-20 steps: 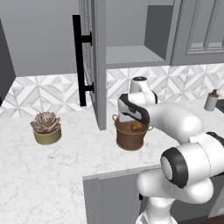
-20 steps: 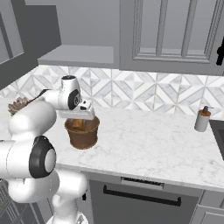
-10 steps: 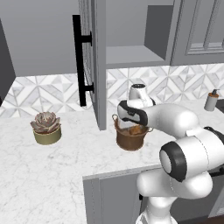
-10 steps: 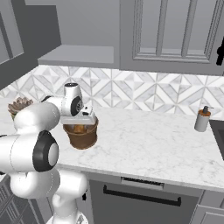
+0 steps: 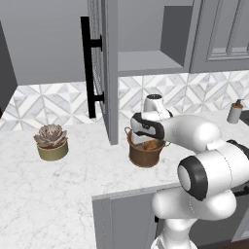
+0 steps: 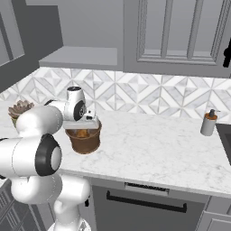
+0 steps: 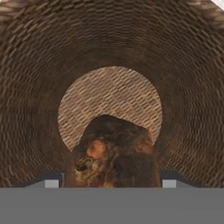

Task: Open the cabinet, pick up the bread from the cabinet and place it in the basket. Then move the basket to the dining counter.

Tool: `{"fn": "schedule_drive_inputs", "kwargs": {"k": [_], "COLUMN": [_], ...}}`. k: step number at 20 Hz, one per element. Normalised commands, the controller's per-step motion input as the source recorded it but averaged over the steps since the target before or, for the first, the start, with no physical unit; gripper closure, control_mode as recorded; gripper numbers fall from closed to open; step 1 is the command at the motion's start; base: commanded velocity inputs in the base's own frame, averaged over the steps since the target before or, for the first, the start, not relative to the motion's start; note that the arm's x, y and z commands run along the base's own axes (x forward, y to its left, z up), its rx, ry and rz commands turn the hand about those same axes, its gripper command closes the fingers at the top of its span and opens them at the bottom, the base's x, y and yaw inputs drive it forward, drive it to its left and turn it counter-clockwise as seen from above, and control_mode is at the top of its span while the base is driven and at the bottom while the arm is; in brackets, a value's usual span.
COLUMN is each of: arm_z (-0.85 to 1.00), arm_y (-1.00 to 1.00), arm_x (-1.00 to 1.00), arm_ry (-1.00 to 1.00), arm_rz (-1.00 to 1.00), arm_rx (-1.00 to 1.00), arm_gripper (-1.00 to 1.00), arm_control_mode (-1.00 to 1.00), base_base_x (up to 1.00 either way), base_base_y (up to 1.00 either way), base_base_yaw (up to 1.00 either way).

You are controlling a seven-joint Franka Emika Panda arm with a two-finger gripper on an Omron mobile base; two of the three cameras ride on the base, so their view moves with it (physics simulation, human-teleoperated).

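Observation:
The copper-brown basket [image 5: 145, 155] [image 6: 84, 141] stands on the marble worktop in front of the open cabinet [image 5: 146, 58]. The cabinet's door [image 5: 103, 73] is swung out with its black bar handle toward me. My gripper [image 5: 147, 142] [image 6: 82, 130] reaches down into the basket's mouth, shut on the bread [image 5: 155, 144] [image 6: 81, 133]. In the hand view the golden-brown bread [image 7: 113, 155] sits between my fingertips, above the woven basket floor [image 7: 109, 94]. Whether the loaf touches the floor I cannot tell.
An olive pot with a succulent [image 5: 51, 142] [image 6: 19, 109] stands to the left of the basket. A soap dispenser [image 5: 235, 112] [image 6: 208, 122] sits far right on the worktop [image 6: 153, 144]. The open door's edge hangs close to the basket's left.
The hand has sunk from just above the basket's rim down into the basket, carrying the bread with it. The basket has stayed in place.

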Motion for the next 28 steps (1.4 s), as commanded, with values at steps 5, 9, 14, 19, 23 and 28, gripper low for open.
{"fn": "schedule_drive_inputs", "kwargs": {"k": [5, 9, 14, 19, 23, 28], "arm_z": [0.01, 0.14, 0.34, 0.36, 0.32, -0.03], "arm_y": [0.0, -0.07, -0.05, -0.33, -0.33, -0.39], "arm_x": [0.06, 0.01, 0.0, 0.0, 0.0, 0.2], "arm_ry": [0.0, 0.0, 0.0, 0.0, 0.0, 0.08], "arm_rz": [0.0, 0.0, 0.0, -0.1, -0.14, -0.12], "arm_rx": [0.0, 0.0, 0.03, 0.0, 0.0, 0.05], "arm_gripper": [-1.0, -1.0, -1.0, -1.0, -1.0, -1.0], "arm_control_mode": [-1.0, -1.0, -1.0, -1.0, -1.0, -1.0], "base_base_x": [0.0, 0.0, 0.0, 0.0, 0.0, 0.0], "base_base_y": [0.0, 0.0, 0.0, 0.0, 0.0, 0.0], "base_base_yaw": [0.0, 0.0, 0.0, 0.0, 0.0, 0.0]}}
